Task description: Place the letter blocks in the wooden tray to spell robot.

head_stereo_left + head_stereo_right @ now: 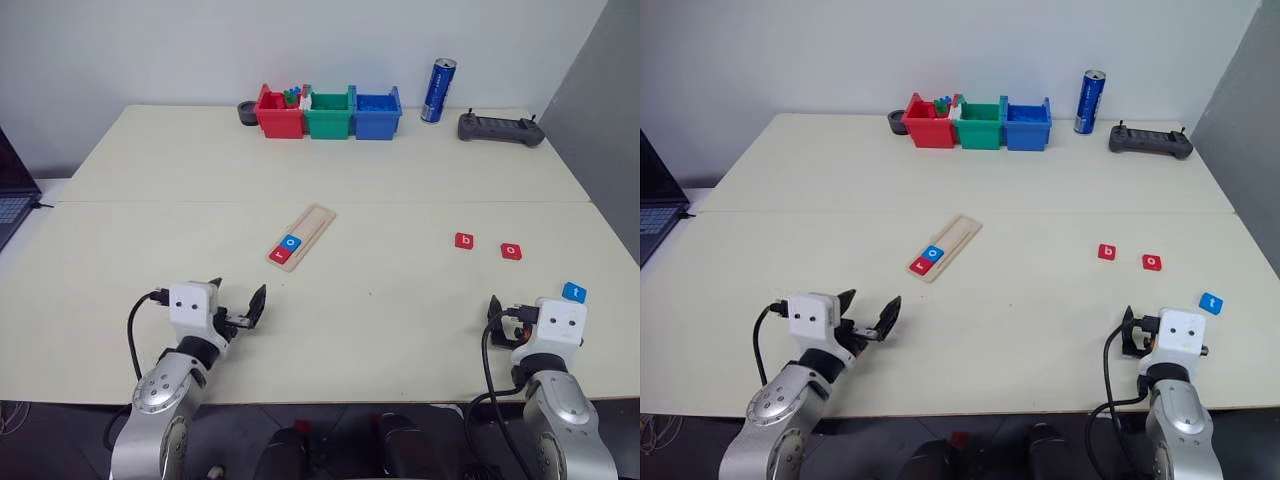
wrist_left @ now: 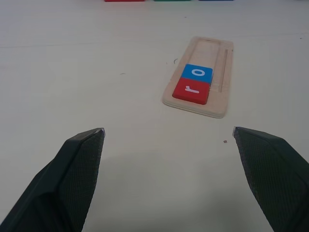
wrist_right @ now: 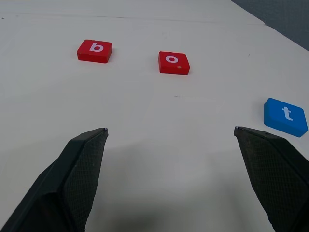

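**Two of five letters seated; three tiles still loose on the table**

The wooden tray (image 1: 303,236) lies near the middle of the table (image 1: 180,180), set at a slant, with its nearer end toward the left gripper (image 2: 169,131). Two letter blocks sit in its groove at that nearer end: a red "r" block (image 2: 191,91) at the very end and a blue "o" block (image 2: 197,73) touching it on the far side. The rest of the groove, toward the far end, is bare wood, leaving room for the remaining letters.

Three blocks lie loose on the table to the right, well apart from the tray. A red "b" block (image 3: 94,50) and a red "o" block (image 3: 174,63) lie near each other, and a blue "t" block (image 3: 285,116) lies closer to the robot, just beside the right gripper (image 3: 170,130).

Both grippers hover low over the near edge of the table with their jaws spread wide and nothing between them. The left one faces the tray; the right one faces the loose tiles.

Judged against the word, "ro" is spelled and "b", "o" and "t" remain, in that order, so the task stands a little under halfway. The next tile due is probably the red "b". Whether the seated tiles lie fully flush in the groove is hard to tell at this angle.

At the far edge stand red, green and blue bins (image 1: 328,112), a blue can (image 1: 437,90) and a dark controller (image 1: 501,128), none of them involved.
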Robot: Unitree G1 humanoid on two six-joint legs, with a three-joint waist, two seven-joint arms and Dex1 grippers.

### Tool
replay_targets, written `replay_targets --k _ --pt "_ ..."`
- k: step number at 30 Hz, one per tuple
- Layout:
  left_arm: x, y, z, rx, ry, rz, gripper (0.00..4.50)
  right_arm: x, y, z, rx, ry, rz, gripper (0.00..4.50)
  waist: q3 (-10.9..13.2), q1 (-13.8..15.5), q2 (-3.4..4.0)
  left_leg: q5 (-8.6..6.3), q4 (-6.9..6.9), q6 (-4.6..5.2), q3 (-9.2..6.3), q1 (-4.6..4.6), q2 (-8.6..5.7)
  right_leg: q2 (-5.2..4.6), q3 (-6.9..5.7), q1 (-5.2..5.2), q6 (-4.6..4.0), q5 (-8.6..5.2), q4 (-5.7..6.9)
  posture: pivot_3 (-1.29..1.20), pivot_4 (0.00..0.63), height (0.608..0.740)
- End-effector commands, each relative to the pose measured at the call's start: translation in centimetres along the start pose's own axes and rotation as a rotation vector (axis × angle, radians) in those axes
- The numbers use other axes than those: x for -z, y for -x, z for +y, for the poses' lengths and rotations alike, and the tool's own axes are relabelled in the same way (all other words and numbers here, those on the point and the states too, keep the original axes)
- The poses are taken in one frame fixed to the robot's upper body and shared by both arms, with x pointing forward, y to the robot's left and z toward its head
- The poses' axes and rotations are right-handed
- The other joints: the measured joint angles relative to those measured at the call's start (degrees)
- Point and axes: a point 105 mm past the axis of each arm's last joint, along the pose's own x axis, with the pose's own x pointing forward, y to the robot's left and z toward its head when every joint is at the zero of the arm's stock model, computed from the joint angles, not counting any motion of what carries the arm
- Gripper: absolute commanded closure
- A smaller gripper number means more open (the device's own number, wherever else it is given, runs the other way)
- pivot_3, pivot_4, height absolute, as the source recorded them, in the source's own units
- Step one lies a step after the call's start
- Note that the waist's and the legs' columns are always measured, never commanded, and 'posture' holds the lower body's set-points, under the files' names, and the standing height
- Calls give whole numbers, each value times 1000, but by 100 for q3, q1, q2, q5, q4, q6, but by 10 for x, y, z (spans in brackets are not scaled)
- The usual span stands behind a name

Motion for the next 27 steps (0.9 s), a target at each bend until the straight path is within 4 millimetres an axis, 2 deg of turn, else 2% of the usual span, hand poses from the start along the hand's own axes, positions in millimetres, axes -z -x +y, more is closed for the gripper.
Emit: replay_targets --k 1,12,14,17,19,21,23,27 --pt "-12 -1 -3 12 -5 -53 0 -14 2 -5 27 7 -56 32 0 0 0 0 0 0 -1 0 0 0 0 0 0 0 0 0 150 740" --pt "-10 -2 -2 12 6 -46 0 -17 2 -6 29 12 -64 32 0 0 0 0 0 0 0 0 0 0 0 0 0 0 0 0 150 740" --pt "-10 -3 1 8 -4 -46 0 -24 1 -1 -8 9 -82 32 0 0 0 0 0 0 0 0 0 0 0 0 0 0 0 0 150 740" --pt "-13 -7 10 7 -11 -51 0 -45 -2 20 -167 -4 -137 32 0 -11 0 0 1 0 0 0 0 0 0 0 0 0 0 0 150 740" --pt "-15 -12 16 20 -18 -50 0 -62 -2 44 -357 -9 -176 32 0 -19 0 0 1 0 1 3 1 4 1 0 1 0 2 0 150 740" --pt "-17 -18 17 56 -26 -49 0 -72 2 66 -565 -2 -182 32 0 -14 0 0 1 1 -4 3 2 7 -3 0 0 0 2 0 150 740" --pt "-18 -23 15 95 -28 -45 0 -74 6 77 -713 15 -167 32 0 -7 -1 0 1 1 -4 2 1 6 -4 1 -7 4 1 0 150 740" --pt "-22 -34 11 153 -53 -49 0 -78 7 82 -901 73 -143 32 1 19 -6 -1 1 1 -7 -6 -3 0 -9 2 -22 14 -6 0 150 740"
